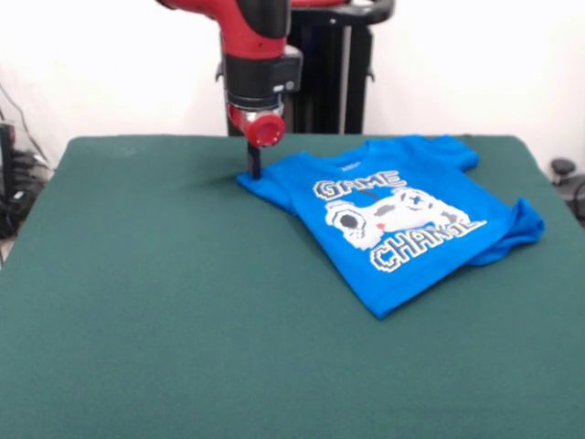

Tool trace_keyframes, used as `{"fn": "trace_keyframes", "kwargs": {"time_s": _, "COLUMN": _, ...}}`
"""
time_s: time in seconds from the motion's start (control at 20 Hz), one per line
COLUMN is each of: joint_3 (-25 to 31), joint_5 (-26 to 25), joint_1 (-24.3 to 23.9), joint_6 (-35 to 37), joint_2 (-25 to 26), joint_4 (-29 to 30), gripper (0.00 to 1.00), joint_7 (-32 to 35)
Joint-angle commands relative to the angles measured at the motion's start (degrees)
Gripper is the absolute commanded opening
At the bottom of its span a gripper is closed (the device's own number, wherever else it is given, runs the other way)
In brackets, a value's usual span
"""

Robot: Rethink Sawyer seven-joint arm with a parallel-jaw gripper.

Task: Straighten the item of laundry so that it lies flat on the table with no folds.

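Table (183, 347) bears T-shirt (393, 219) lying diagonally, collar far.

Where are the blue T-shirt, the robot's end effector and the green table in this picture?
blue T-shirt (393, 219): front view, on the controller print at its chest.
end effector (255, 165): front view, on the dark tip at the shirt's corner.
green table (164, 302): front view, on bare cloth beside the shirt.

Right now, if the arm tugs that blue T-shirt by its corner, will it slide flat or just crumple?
Probably crumple somewhat. The blue T-shirt looks thin and floppy: its right side is already folded under and bunched. It seems light, so it should lift easily. The green felt table looks grippy, so dragging may stretch or wrinkle the cloth rather than slide it. The tool stands at its corner.
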Motion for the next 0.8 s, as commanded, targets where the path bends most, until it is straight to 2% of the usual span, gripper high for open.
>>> {"fn": "trace_keyframes", "kwargs": {"time_s": 0.05, "joint_3": 5.7, "joint_5": 2.6, "joint_1": 3.4, "joint_6": -8.6, "joint_2": 1.6, "joint_4": -5.5, "gripper": 0.00, "joint_7": 9.6}}
{"fn": "trace_keyframes", "kwargs": {"time_s": 0.2, "joint_3": 5.4, "joint_5": 3.8, "joint_1": 3.5, "joint_6": -4.6, "joint_2": -3.3, "joint_4": -2.3, "gripper": 0.00, "joint_7": 10.0}}
{"fn": "trace_keyframes", "kwargs": {"time_s": 0.5, "joint_3": 5.3, "joint_5": 3.9, "joint_1": 2.6, "joint_6": -1.7, "joint_2": -8.8, "joint_4": 0.6, "gripper": 0.00, "joint_7": 10.0}}
{"fn": "trace_keyframes", "kwargs": {"time_s": 0.7, "joint_3": 4.7, "joint_5": 2.9, "joint_1": 3.1, "joint_6": 0.8, "joint_2": -9.7, "joint_4": -0.4, "gripper": 0.00, "joint_7": 7.3}}
{"fn": "trace_keyframes", "kwargs": {"time_s": 0.75, "joint_3": 3.5, "joint_5": 2.8, "joint_1": 4.5, "joint_6": 0.3, "joint_2": -9.3, "joint_4": -1.1, "gripper": 1.00, "joint_7": 6.6}}
{"fn": "trace_keyframes", "kwargs": {"time_s": 0.8, "joint_3": 3.3, "joint_5": 2.5, "joint_1": 4.7, "joint_6": 0.1, "joint_2": -9.1, "joint_4": -1.3, "gripper": 1.00, "joint_7": 6.2}}
